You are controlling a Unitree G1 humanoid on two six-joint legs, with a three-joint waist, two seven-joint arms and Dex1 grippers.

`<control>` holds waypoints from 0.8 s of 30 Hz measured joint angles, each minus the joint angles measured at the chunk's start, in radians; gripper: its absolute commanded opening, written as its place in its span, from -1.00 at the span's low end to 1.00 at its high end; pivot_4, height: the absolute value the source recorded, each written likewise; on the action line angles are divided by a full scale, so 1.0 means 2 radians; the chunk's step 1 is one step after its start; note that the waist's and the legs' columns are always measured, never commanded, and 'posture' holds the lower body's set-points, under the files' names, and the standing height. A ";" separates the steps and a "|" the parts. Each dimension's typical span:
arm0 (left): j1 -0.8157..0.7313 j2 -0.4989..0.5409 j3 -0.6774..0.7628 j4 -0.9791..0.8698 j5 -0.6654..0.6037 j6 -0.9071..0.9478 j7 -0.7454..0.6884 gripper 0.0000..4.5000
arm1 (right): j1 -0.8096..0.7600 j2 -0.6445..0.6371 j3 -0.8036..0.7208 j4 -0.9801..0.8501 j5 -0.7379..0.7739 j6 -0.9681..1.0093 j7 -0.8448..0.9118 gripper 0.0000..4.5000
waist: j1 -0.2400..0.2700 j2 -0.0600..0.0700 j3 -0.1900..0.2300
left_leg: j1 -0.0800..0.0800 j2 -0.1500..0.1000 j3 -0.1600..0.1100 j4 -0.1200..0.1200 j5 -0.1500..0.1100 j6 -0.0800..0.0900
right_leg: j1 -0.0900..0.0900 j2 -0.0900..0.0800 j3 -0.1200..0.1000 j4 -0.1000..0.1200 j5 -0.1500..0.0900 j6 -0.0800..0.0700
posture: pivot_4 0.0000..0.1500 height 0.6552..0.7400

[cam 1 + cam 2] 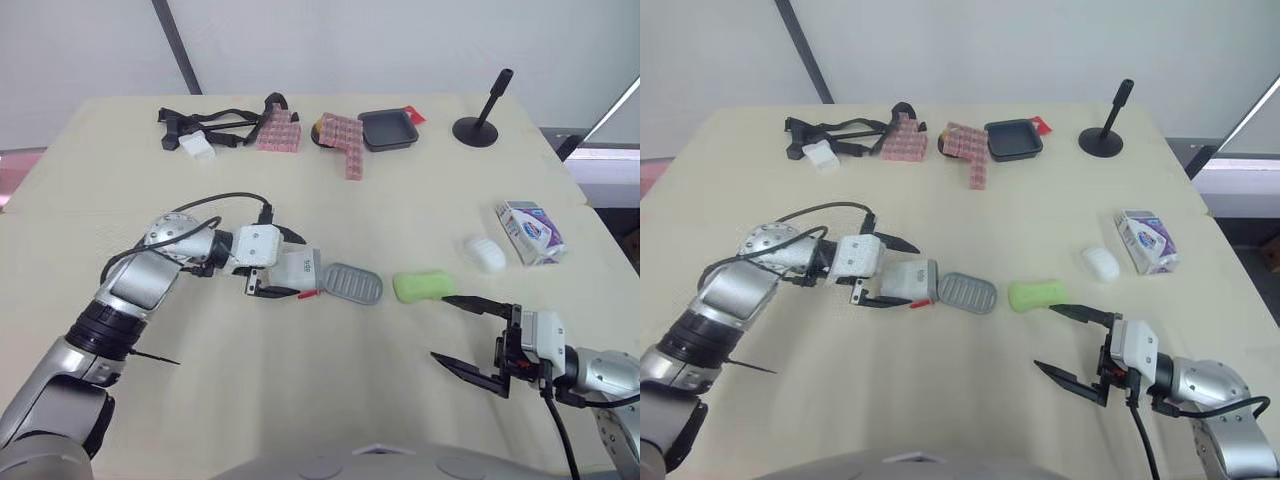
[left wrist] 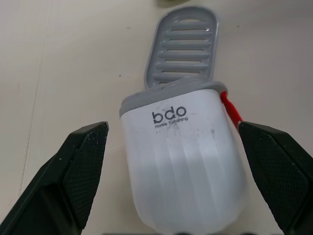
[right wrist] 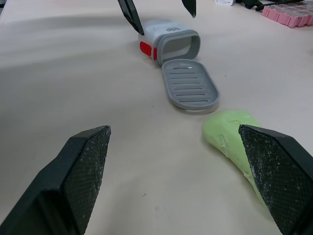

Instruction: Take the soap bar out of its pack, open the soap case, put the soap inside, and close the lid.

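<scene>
The soap case [image 2: 181, 161] lies on its side on the cream table [image 1: 330, 385]. It has a white ribbed body printed "bdo", a grey rim and a red latch [image 3: 145, 48] on one flank. Its grey slatted lid [image 1: 353, 283] is swung open and rests flat on the table at the case's mouth. The left gripper [image 1: 303, 266] straddles the case with its fingers spread, one on each side of the body and not clamping it.

Just beyond the lid, apart from it, lies the unwrapped soap bar [image 1: 423, 286], pale green, oblong and slightly curved. On the soap's far side from the case is the right gripper [image 1: 440, 327], its fingers wide apart and holding nothing, with one fingertip just beside the bar's end. Farther from the case lies the white-and-purple soap pack [image 1: 530, 232].
</scene>
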 measured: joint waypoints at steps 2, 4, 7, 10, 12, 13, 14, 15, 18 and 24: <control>0.005 0.005 0.009 0.000 -0.011 -0.001 -0.008 1.00 | 0.000 -0.002 0.000 0.000 0.000 0.000 0.001 1.00 | 0.000 0.000 0.000 | 0.000 0.000 0.000 0.000 0.000 0.000 | 0.000 0.000 0.000 0.000 0.000 0.000 | 1.00 1.00; 0.016 0.005 0.038 -0.001 -0.045 -0.001 -0.015 1.00 | 0.001 -0.007 -0.003 0.000 0.002 0.001 0.003 1.00 | 0.001 0.000 0.000 | 0.000 0.000 0.000 0.000 0.000 0.000 | 0.000 0.000 0.000 0.000 0.000 0.000 | 1.00 1.00; 0.026 -0.001 0.072 -0.011 -0.084 0.005 -0.010 1.00 | 0.001 -0.013 -0.005 0.000 0.007 0.002 0.008 1.00 | 0.002 0.000 0.000 | 0.000 0.000 0.000 0.000 0.000 0.000 | 0.000 0.000 0.000 0.000 0.000 0.000 | 1.00 1.00; 0.056 -0.015 0.118 -0.044 -0.132 0.027 0.018 1.00 | -0.005 -0.034 -0.014 -0.002 0.007 0.007 0.016 1.00 | -0.001 0.000 0.000 | 0.000 0.000 0.000 0.000 0.000 0.000 | 0.000 0.000 0.000 -0.001 0.000 0.000 | 1.00 1.00; 0.098 -0.017 0.137 -0.075 -0.153 0.045 0.034 1.00 | -0.013 -0.049 -0.019 -0.010 0.009 0.015 0.018 1.00 | -0.004 0.000 0.000 | 0.000 0.000 0.000 -0.001 0.000 0.000 | 0.000 0.000 0.000 -0.001 0.000 0.000 | 1.00 1.00; 0.139 -0.017 0.146 -0.099 -0.165 0.056 0.042 1.00 | -0.020 -0.059 -0.021 -0.018 0.009 0.021 0.020 1.00 | -0.006 0.000 0.000 | 0.000 0.000 0.000 -0.001 0.000 0.000 | 0.000 0.000 0.000 -0.001 0.000 0.000 | 1.00 1.00; 0.165 -0.018 0.151 -0.111 -0.174 0.065 0.048 1.00 | -0.027 -0.064 -0.020 -0.021 0.009 0.027 0.022 1.00 | -0.005 -0.001 0.000 | 0.000 0.000 0.000 -0.001 0.000 0.000 | 0.000 0.000 0.000 -0.002 0.000 0.000 | 1.00 1.00; 0.172 -0.018 0.151 -0.113 -0.176 0.068 0.049 1.00 | -0.029 -0.066 -0.021 -0.023 0.009 0.029 0.022 1.00 | -0.005 -0.001 0.000 | 0.000 0.000 0.000 -0.001 0.000 0.000 | 0.000 0.000 0.000 -0.002 0.000 0.000 | 1.00 1.00; 0.254 -0.023 0.177 -0.146 -0.184 0.068 0.070 1.00 | -0.067 -0.085 -0.017 -0.044 0.012 0.067 0.017 1.00 | -0.005 0.000 0.000 | 0.000 0.000 0.000 -0.001 0.000 0.000 | 0.001 0.000 0.000 -0.002 0.000 0.000 | 1.00 1.00; 0.341 -0.036 0.179 -0.165 -0.167 0.024 0.071 1.00 | -0.139 -0.123 0.004 -0.059 0.009 0.149 0.007 1.00 | 0.000 -0.001 0.000 | 0.000 0.000 0.000 -0.002 0.000 0.000 | 0.001 0.000 -0.001 -0.003 0.000 0.000 | 1.00 1.00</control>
